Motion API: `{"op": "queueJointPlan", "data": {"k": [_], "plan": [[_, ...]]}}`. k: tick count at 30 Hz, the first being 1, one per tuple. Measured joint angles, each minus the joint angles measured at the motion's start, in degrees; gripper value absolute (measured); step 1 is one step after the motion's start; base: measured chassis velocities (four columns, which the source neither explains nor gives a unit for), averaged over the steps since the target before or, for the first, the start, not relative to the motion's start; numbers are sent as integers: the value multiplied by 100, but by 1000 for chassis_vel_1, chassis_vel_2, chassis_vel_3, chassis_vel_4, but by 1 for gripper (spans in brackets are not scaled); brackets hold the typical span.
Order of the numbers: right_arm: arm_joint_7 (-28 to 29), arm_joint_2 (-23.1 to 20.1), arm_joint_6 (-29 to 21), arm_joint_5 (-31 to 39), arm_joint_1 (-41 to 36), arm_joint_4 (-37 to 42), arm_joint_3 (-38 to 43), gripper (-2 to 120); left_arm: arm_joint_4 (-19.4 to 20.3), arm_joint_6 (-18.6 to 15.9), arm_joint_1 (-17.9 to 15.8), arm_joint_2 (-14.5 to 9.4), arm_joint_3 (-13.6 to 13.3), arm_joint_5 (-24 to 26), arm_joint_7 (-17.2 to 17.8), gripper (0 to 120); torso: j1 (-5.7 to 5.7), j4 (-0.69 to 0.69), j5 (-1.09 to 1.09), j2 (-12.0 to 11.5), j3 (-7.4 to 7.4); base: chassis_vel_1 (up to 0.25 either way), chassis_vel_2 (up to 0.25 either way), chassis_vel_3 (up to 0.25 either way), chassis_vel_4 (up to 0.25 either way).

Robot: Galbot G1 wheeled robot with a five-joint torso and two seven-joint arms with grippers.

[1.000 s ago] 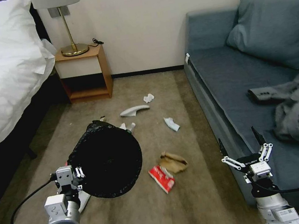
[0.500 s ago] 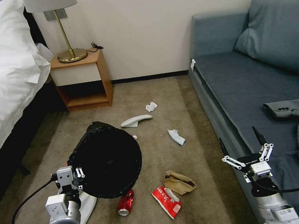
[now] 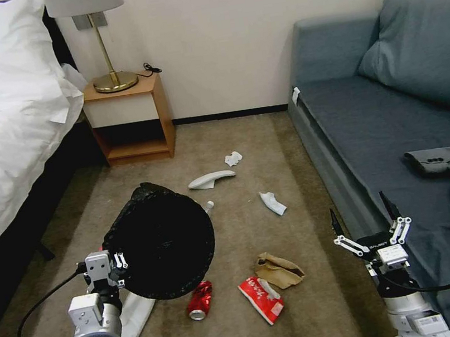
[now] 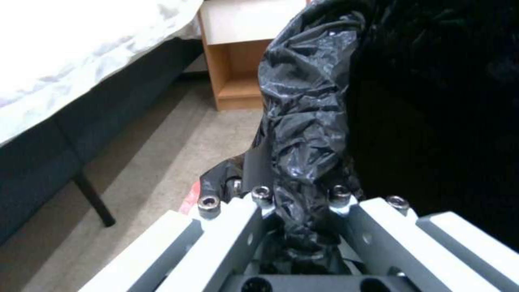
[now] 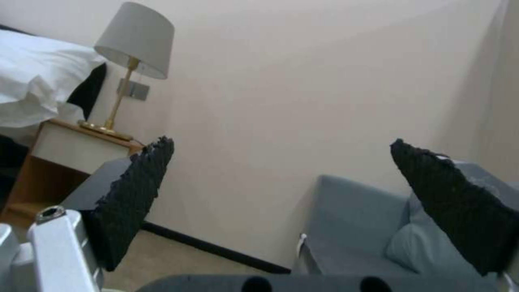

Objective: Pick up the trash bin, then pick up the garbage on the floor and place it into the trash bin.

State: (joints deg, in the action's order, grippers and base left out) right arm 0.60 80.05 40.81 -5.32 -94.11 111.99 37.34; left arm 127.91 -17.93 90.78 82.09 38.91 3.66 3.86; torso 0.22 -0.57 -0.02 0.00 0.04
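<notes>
With the left gripper (image 3: 105, 263) clamped on the trash bin (image 3: 160, 241), the right gripper (image 3: 364, 226) (fingers apart) should descend squarely over the red can (image 3: 200, 302).

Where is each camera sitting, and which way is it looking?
Head view: up on the robot's head, looking down at the carpet; shows the left gripper clamped on the trash bin and the right gripper, open, by the sofa.
Left wrist view: on the left arm, looking along its gripper at the bin's black bag.
Right wrist view: on the right arm, looking past its gripper at the wall.
Shared: the lamp appears in head and right wrist views.
</notes>
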Motion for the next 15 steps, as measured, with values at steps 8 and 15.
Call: {"op": "queueJointPlan", "data": {"k": [8, 15], "plan": [[12, 0, -2, -26, 29, -39, 8, 100, -1, 2, -16, -9, -3, -2, -2, 2, 0, -1, 3, 0, 0, 52, 45, -50, -33], [12, -6, -18, -84, 54, -64, 21, 100, -22, 2, -30, -12, -2, 0, -2, 2, 0, -1, 2, 0, 0, 0, 0, 0, 0]]}}
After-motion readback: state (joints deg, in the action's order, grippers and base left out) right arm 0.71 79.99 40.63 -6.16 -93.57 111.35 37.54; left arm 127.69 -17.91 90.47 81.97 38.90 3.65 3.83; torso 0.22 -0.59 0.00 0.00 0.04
